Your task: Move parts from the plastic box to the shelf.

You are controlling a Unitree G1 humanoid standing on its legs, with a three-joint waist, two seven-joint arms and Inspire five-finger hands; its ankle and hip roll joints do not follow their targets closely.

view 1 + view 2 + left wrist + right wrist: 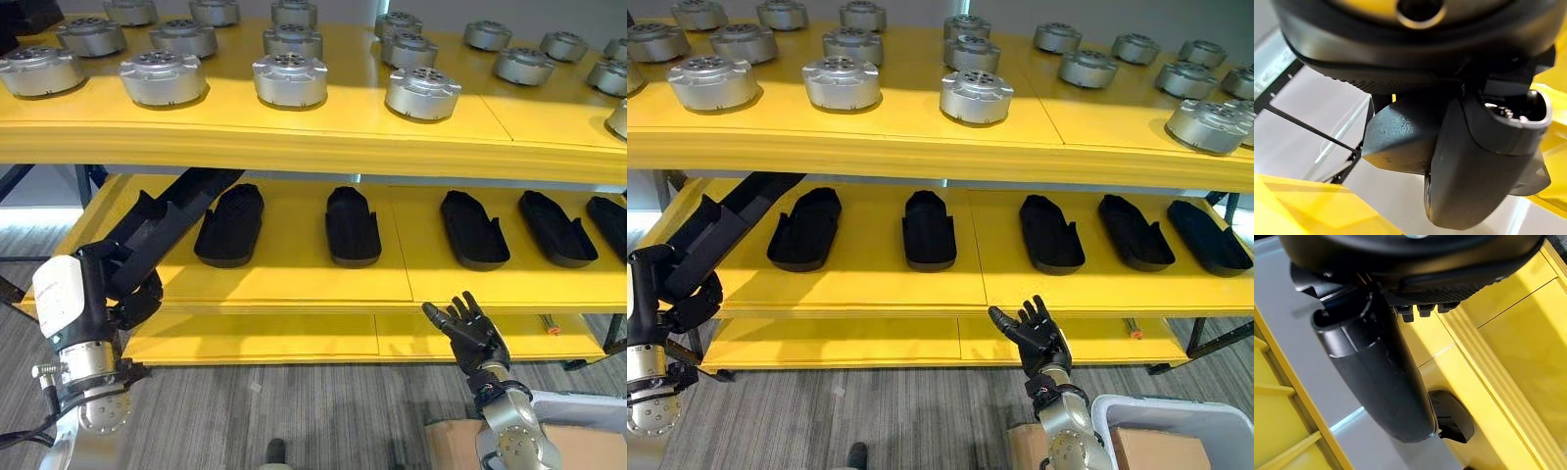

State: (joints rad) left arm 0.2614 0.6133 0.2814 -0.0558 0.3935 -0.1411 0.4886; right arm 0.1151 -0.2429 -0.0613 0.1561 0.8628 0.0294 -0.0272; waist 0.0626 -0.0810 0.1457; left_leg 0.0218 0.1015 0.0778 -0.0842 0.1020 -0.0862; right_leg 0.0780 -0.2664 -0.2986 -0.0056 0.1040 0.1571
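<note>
Long black moulded plastic part [147,235] gripped in left hand [127,284], fingers curled round it, long axis pointing up toward yellow steel shelf [294,284], near its left end. Right hand [1036,335] nearby, fingers spread, empty.

Silver-grey arms, dark robot hand [470,333]

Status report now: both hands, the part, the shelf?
Left hand shut on black part at middle shelf. Right hand open, empty. Path clear.
</note>
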